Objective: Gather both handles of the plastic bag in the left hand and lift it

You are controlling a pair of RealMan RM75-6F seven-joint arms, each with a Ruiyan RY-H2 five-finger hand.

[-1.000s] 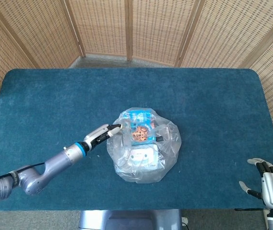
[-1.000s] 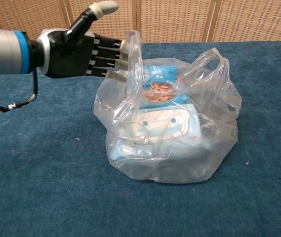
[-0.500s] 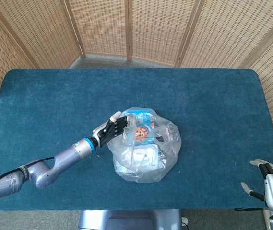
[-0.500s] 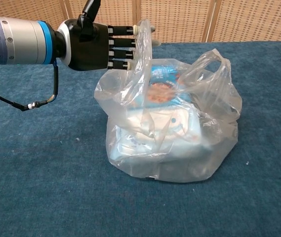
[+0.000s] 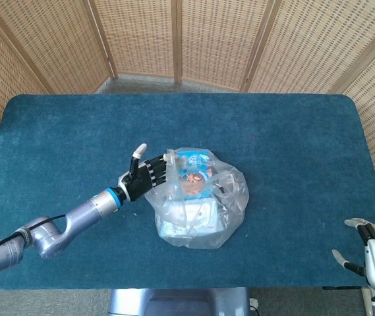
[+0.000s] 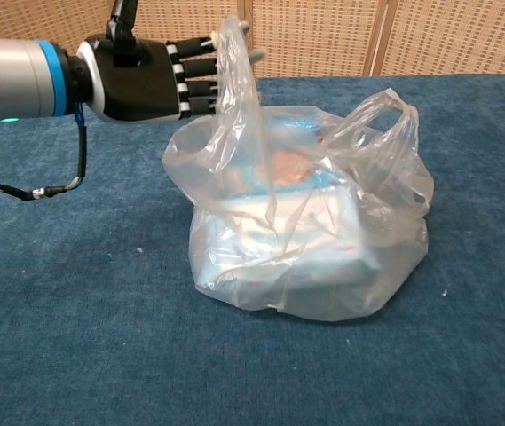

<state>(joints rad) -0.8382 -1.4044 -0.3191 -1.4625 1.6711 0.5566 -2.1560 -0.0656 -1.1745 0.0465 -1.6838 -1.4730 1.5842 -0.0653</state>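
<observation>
Clear plastic is forming the bag, which is sitting near the middle of the blue table, a little toward the near edge. Through its wrinkled film, white and light-blue packets are showing, with a picture of something orange on the top one. Two handles are standing up from the bag. The near handle, at about 10 o'clock from the bag's centre in the chest view, is rising tall and narrow; the far handle, at about 2 o'clock, is making a lower loop and nothing is touching it.

Reaching in from 9 o'clock, the left hand is stretching its fingers out straight and slightly apart, with the thumb pointing upward. The fingertips are passing behind the near handle's film, so the hand is touching or threading that handle; whether the fingers are actually through the loop cannot be told. Nothing is being clasped. The silver forearm with its blue ring is trailing back toward 8 o'clock in the head view.

Well apart, at the table's 5 o'clock corner, the right hand is idling just off the edge with fingers spread and nothing in it.

Woven cane screens are standing behind the table.
</observation>
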